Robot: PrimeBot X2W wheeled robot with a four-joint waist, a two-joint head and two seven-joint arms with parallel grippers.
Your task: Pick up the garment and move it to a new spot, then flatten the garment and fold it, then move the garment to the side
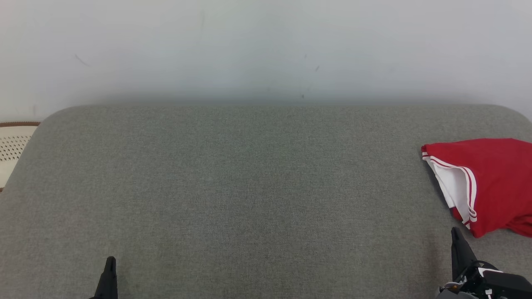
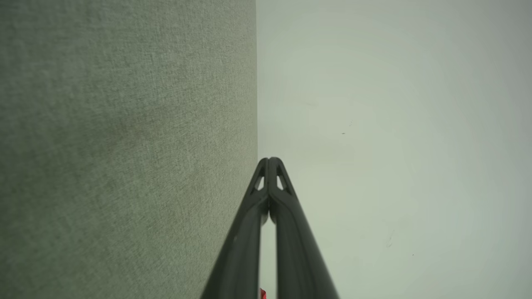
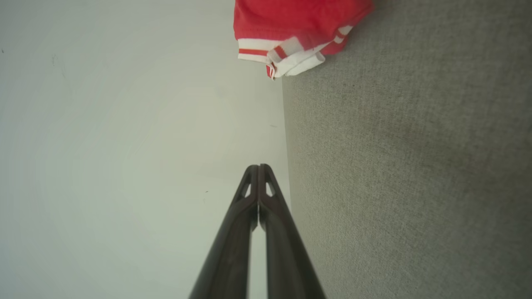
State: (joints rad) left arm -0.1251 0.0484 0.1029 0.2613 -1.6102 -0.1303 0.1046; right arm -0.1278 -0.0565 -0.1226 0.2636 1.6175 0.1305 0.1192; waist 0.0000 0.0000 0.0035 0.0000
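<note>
At the right end of the grey fabric-covered table (image 1: pixel 232 187): a folded red garment (image 1: pixel 494 178) with white-and-red striped trim. Lies on the cover, well apart from the left gripper (image 1: pixel 110 262), near the right gripper (image 1: pixel 455 231) but clear of it. Turns its trimmed, white-lined edge toward the table's middle, with that edge running slantwise from the far corner down toward the robot. Cut off by the head view's right border, so no telling the full outline or the true long axis. Seen again at the top of the right wrist view, trim nearest the fingers, upper part cropped by the frame.

Left gripper: closed right down, fingertips pressed together, holding nothing, at the table's near left. Right gripper: likewise closed to the tips, empty, just short of the garment's near corner.

At the far left, partly cropped: a pale perforated object (image 1: pixel 12 149) with a brown rim, kind unclear. Behind the table, a plain pale wall (image 1: pixel 266 50). In the left wrist view, a red sliver (image 2: pixel 262 294) at the bottom border between the fingers, too small to name.
</note>
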